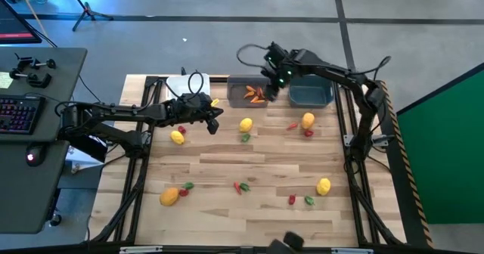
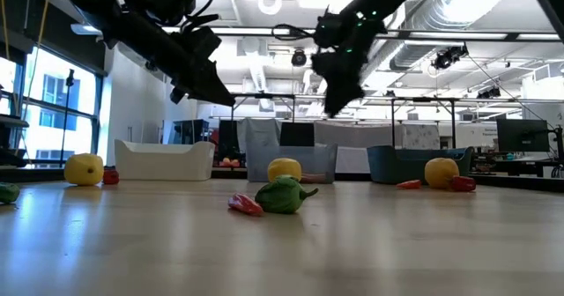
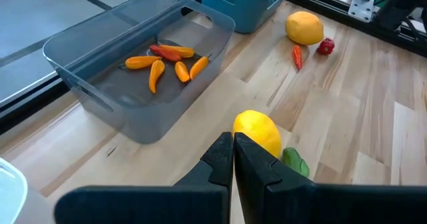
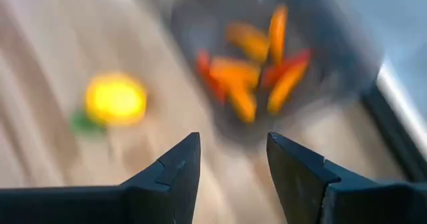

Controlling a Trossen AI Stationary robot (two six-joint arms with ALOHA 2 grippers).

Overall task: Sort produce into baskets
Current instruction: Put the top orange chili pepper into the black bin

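The translucent grey bin (image 1: pixel 248 92) at the table's far edge holds several orange-red carrot and chili pieces (image 3: pixel 167 64). The dark teal bin (image 1: pixel 310 94) stands to its right and the white bin (image 1: pixel 184 84) to its left. My right gripper (image 4: pixel 233 157) is open and empty, hovering above the grey bin's right part (image 1: pixel 270 88). My left gripper (image 3: pixel 232 151) is shut and empty, above the table just left of a yellow fruit (image 3: pixel 257 132) with a green bit (image 3: pixel 293 163) beside it. Other yellow fruits (image 1: pixel 308 119) and small red and green bits lie scattered on the table.
More produce lies loose on the wood: a yellow fruit (image 1: pixel 177 137) at the left, an orange one (image 1: pixel 169 196) near the front left, a yellow one (image 1: pixel 323 186) at the front right, and a red chili (image 3: pixel 297 56). A desk with a keyboard (image 1: pixel 19 114) stands left of the table.
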